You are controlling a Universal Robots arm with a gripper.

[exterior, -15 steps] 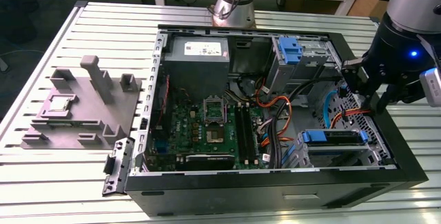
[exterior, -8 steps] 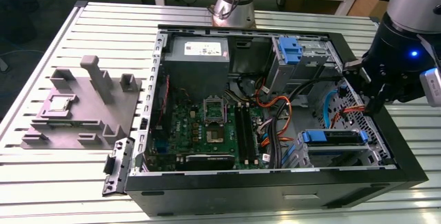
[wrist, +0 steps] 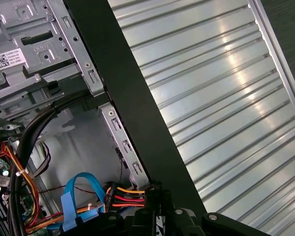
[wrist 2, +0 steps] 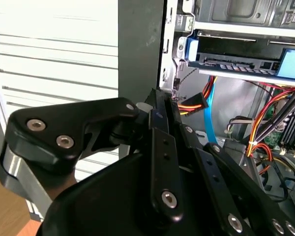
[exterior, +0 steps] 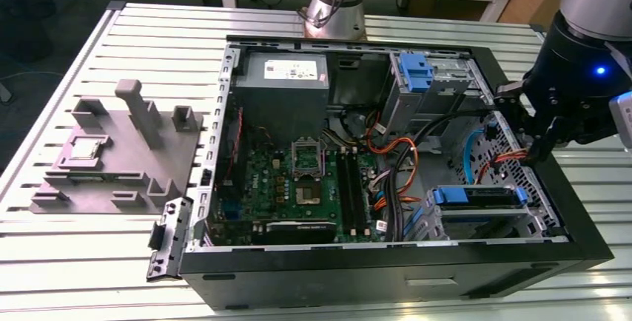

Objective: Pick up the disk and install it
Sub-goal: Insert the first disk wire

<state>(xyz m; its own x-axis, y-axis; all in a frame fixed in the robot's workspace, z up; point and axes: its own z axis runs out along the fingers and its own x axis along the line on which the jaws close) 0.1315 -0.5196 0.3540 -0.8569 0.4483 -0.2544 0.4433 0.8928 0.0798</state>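
Now | claw (exterior: 538, 151) over case (exterior: 395, 262) edge | disk (exterior: 477, 197) seated in bay

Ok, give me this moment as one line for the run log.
tool: over the case's exterior-view-right edge, by orange-red cable connector | disk: seated in lower bay | grip: nearly closed

Second wrist view: the gripper's (wrist 2: 174, 105) black linkage occupies the foreground, its tip reaching to the edge of the open computer case (wrist 2: 140, 49), close to a connector with red, yellow and black wires (wrist 2: 194, 104). The jaws are nearly closed. Inside the case, a blue-framed drive (wrist 2: 236, 63) sits in a metal bay (wrist 2: 246, 14). A blue flat cable (wrist 2: 210, 115) hangs below. Beyond the case lies the slatted table (wrist 2: 54, 54).
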